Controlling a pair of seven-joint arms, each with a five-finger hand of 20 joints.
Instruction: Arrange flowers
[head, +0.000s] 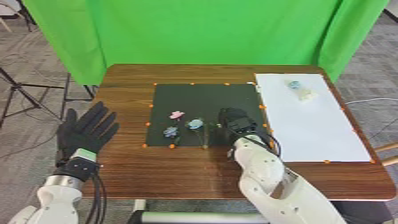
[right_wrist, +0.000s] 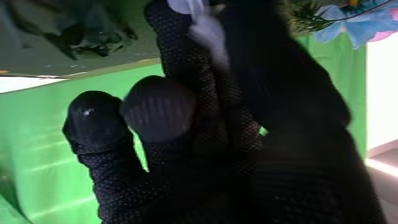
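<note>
Head view: green curtain (head: 213, 32) behind table (head: 169, 172).

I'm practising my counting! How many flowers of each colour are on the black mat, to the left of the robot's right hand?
Pink flower: 1
Blue flowers: 2
Total: 3

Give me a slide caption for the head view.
Flower arranging: the right hand over a dark mat beside small flowers, the left hand open.
</note>
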